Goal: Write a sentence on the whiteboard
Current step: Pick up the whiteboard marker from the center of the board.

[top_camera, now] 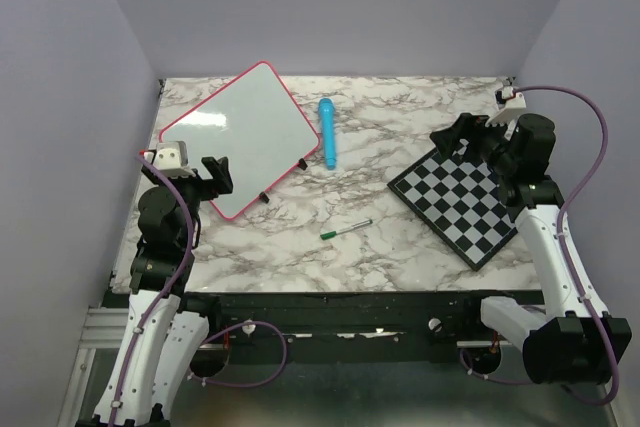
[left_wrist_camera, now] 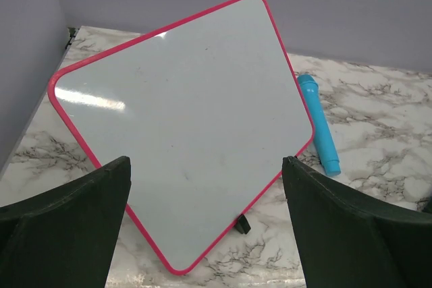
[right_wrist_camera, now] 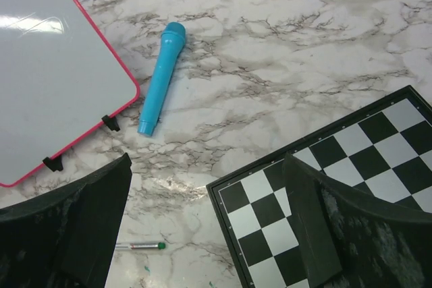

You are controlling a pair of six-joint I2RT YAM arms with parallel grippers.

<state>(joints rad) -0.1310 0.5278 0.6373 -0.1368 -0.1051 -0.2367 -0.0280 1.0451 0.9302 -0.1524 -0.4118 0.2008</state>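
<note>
The whiteboard (top_camera: 238, 137) lies tilted in the upper left of the counter (top_camera: 400, 117), its face plain white. The left gripper (top_camera: 218, 175) hangs over its near corner, spread wide and holding nothing. The right gripper (top_camera: 458, 137), equally wide and empty, hovers above the chessboard (top_camera: 470, 202). A green pen (top_camera: 346, 229) lies at center.
</note>
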